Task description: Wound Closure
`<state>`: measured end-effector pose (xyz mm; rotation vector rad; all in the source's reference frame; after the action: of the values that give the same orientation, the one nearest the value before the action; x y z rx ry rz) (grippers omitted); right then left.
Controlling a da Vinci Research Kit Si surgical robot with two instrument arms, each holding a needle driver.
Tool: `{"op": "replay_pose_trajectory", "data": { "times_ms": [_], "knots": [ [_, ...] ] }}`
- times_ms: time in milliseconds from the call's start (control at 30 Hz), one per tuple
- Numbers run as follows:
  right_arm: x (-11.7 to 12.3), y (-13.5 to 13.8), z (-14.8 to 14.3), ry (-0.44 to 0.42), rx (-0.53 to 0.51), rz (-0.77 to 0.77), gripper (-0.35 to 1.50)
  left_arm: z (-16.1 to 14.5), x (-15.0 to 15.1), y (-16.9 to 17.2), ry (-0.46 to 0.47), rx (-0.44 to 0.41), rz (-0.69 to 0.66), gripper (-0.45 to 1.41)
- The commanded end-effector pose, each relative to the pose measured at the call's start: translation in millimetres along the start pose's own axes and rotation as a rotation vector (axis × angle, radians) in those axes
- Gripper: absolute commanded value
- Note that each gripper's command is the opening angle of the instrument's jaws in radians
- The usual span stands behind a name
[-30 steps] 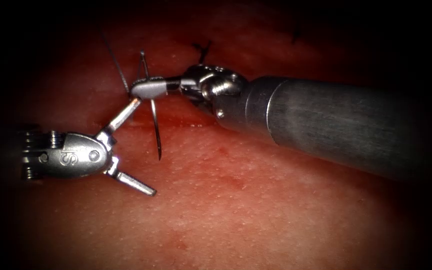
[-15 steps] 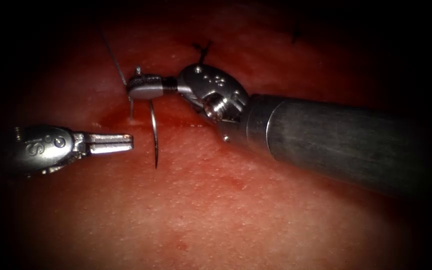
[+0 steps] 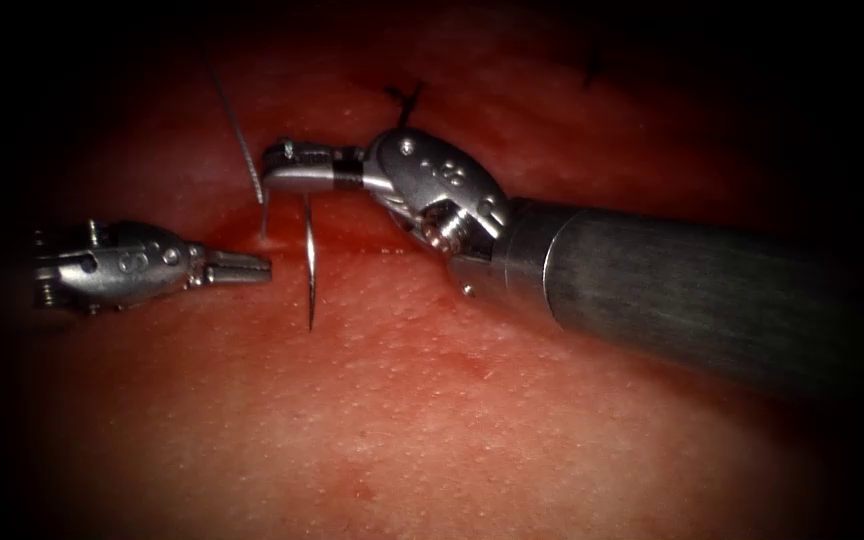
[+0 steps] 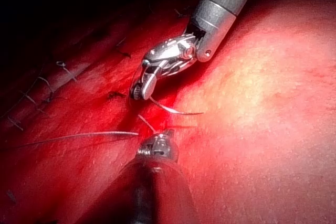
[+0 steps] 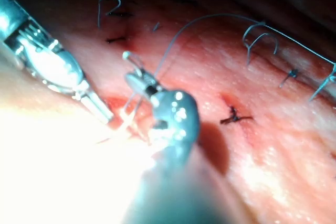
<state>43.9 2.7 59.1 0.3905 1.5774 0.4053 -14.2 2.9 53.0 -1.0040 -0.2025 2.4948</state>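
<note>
Now, my readout, placed against the needle as landmark.

Needle: the needle (image 3: 308, 262) hangs almost upright under my right gripper, held near its upper, thread end; its lower point sits over the tissue on the near side of the cut, and I cannot tell whether the tip touches the surface. It is not buried in the tissue.

Right gripper: my right gripper (image 3: 297, 167) is clamped closed on the needle; its shaft runs away to the right of the needle.

Left gripper: my left gripper (image 3: 242, 267) sits just left of the needle, apart from it, its jaws pressed together with nothing between them.

Writing: on the left tool's body I can see faint stamped characters, something like an "S", not fully readable.

Thread: the thread (image 3: 237, 130) rises up and to the left from the needle's upper end, in a thin pale line.

Cut: the cut (image 3: 352, 240) lies behind the needle as a darker wet band running left to right; red fluid (image 3: 237, 235) pools just left of the needle.

Earlier stitches: dark knotted stitches (image 3: 404, 98) sit beyond the needle, above the right gripper; more show along the cut in the right wrist view (image 5: 233, 116).

Open room: the tissue (image 3: 472, 420) nearer than the needle's point is broad, bare and unobstructed; the right shaft takes up the room to the needle's right.
</note>
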Motion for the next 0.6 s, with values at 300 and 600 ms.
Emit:
{"op": "replay_pose_trajectory", "data": {
  "times_ms": [300,600],
  "knots": [
    [0.6,0.6,0.9,0.011,-0.002,-0.046,-0.35,1.8,-0.2,-3.1,-0.072,0.043,-0.003,-0.45],
    [0.6,0.7,1.3,0.011,-0.012,-0.128,-0.35,3.2,-1.9,-4.2,-0.202,0.003,0.006,-0.45]
  ]
}}
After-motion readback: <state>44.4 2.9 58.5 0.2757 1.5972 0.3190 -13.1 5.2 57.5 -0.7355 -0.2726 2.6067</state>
